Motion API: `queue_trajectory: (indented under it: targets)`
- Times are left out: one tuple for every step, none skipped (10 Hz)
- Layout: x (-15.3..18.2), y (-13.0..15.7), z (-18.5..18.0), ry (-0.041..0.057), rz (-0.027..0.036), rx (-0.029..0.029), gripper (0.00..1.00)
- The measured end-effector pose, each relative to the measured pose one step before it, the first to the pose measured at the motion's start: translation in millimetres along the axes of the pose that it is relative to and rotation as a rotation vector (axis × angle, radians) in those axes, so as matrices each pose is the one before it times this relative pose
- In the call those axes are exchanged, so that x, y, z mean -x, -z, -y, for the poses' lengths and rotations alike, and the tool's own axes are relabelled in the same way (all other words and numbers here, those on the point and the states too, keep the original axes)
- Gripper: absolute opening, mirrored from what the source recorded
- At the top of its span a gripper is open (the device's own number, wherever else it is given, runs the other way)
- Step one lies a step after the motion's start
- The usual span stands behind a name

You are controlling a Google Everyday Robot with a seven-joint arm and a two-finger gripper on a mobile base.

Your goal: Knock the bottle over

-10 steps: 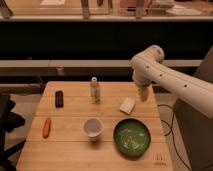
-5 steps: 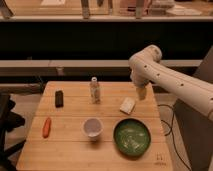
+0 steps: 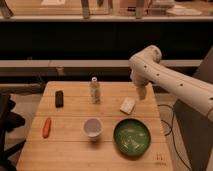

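The bottle [image 3: 94,90] is a slim clear plastic one with a white cap and pale label. It stands upright on the wooden table [image 3: 70,150], left of centre toward the back. My gripper [image 3: 141,93] hangs from the white arm over the table's back right part. It is to the right of the bottle, well apart from it, just above and behind a pale flat packet [image 3: 128,105].
A white cup [image 3: 92,127] stands in front of the bottle. A green bowl [image 3: 132,136] sits front right. A black object [image 3: 59,98] lies back left, an orange carrot-like thing [image 3: 46,127] at the left. A dark shelf wall runs behind the table.
The arm has shifted slightly left, bringing the gripper a little closer to the bottle. The bottle and other objects have not moved.
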Motion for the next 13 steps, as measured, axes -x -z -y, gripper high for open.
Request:
queue_trajectory:
  targets:
    - [0.41, -1.09, 0.82, 0.00264, -0.00038, 0.00033, 0.8]
    - [0.25, -0.29, 0.8, 0.00278, 0.00083, -0.00038, 0.8]
    - [0.04, -0.79, 0.42, 0.00298, 0.00037, 0.00015, 0.8]
    - [0.04, -0.75, 0.98, 0.00246, -0.00044, -0.00044, 0.8]
    - [1.07, -0.98, 1.39, 0.00363, 0.00027, -0.00041, 0.8]
    - [1.28, -0.54, 1.35, 0.00256, -0.00008, -0.00049, 0.8]
    - [1.01, -1.01, 1.11, 0.00324, -0.00025, -0.00006, 0.8]
    - [1.14, -0.94, 1.24, 0.00389, -0.00023, 0.00011, 0.8]
    - [0.81, -0.54, 1.07, 0.00283, 0.0002, -0.00049, 0.8]
    - [0.01, -0.79, 0.8, 0.00213, -0.00092, -0.00004, 0.8]
    - [0.76, -0.26, 0.96, 0.00319, -0.00079, -0.00005, 0.8]
    - [0.86, -0.54, 0.69, 0.00209, -0.00043, 0.0, 0.8]
    - [1.56, -0.37, 1.24, 0.00352, -0.00081, -0.00074, 0.8]
